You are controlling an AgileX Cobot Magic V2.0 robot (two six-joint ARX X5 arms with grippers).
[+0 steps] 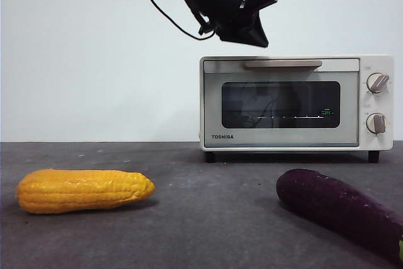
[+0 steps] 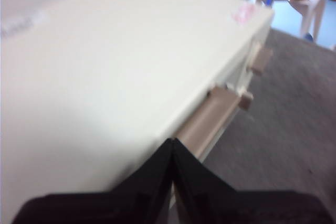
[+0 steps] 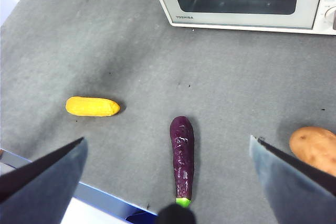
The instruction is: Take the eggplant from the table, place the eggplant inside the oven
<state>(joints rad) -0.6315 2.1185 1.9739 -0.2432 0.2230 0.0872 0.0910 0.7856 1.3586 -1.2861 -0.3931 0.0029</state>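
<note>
Left gripper: jaws pressed together, empty, poised above the Toshiba oven near its tan bar handle. Right gripper: jaws spread wide, high over the table. The eggplant lies flat directly beneath and between those jaws: dark purple, glossy, long (bright green stem end toward the table's front edge). Its long axis runs front to back, blunt tip toward the closed oven. Corn cob and potato flank it, apart.
</note>
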